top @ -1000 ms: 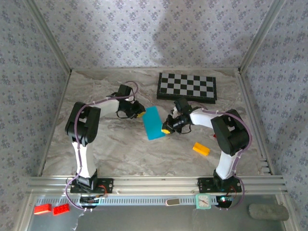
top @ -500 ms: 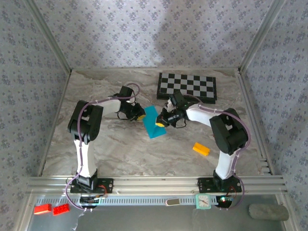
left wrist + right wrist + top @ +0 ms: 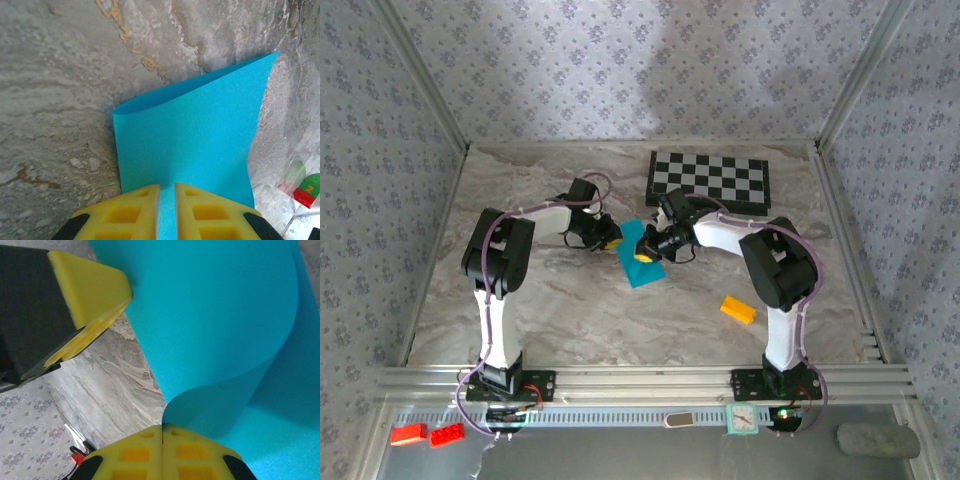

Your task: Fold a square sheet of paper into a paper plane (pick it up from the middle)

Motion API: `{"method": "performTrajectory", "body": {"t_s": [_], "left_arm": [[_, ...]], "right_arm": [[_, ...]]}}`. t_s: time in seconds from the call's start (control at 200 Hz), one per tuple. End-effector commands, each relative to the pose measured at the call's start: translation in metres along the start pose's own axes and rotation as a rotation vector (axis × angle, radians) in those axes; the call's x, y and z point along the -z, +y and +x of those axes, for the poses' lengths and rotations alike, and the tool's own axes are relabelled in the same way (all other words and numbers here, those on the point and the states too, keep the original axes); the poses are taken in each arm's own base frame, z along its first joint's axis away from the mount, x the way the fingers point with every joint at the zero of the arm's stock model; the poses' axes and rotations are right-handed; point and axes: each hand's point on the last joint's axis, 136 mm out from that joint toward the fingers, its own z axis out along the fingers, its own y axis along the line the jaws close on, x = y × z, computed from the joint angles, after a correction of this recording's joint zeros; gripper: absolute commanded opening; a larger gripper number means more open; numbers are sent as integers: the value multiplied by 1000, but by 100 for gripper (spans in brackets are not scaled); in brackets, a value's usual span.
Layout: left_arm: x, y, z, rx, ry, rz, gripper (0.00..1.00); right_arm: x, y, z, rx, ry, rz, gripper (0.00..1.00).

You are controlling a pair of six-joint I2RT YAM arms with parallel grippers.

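Note:
The square sheet of paper (image 3: 646, 274) is bright cyan and lies curled at mid-table, between both grippers. My left gripper (image 3: 611, 241) sits at its left edge. In the left wrist view its yellow fingertips (image 3: 142, 200) rest on the sheet (image 3: 200, 130), jaws a narrow slit apart with cyan paper in the slit. My right gripper (image 3: 645, 255) is shut on the sheet's other edge. In the right wrist view the paper (image 3: 210, 315) bows up from that gripper (image 3: 162, 427) and arches over towards the left finger (image 3: 95, 280).
A chessboard (image 3: 710, 180) lies just behind the right arm. A small yellow-orange block (image 3: 738, 310) sits on the table at the front right. Red bricks (image 3: 420, 434) and a small clock (image 3: 742, 418) lie beyond the near rail.
My right gripper has moved left and back with the paper's edge, curling the sheet over towards the left gripper. The sheet now looks narrower. The left gripper has hardly moved.

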Motion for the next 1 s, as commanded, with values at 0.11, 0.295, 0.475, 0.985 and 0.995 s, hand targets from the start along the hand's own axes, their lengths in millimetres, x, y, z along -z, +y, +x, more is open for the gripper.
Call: {"method": "performTrajectory", "body": {"t_s": [0.11,0.295,0.475,0.985,0.995], "left_arm": [[-10,12,11,11,50,-47,17],[-11,13,13,15,53,-52,17],[-11,14,13,18,50,-54,16],[-13,15,14,20,54,-57,17],[-13,15,13,20,53,-56,17]], "right_arm": [[-10,-8,-2,-32,-1,44,0],[-14,-14,-3,-48,-11,60,0],[-17,-12,-6,-47,-21,44,0],[-23,-12,-5,-40,-6,43,0],[-24,-12,-5,-41,-5,44,0]]}}
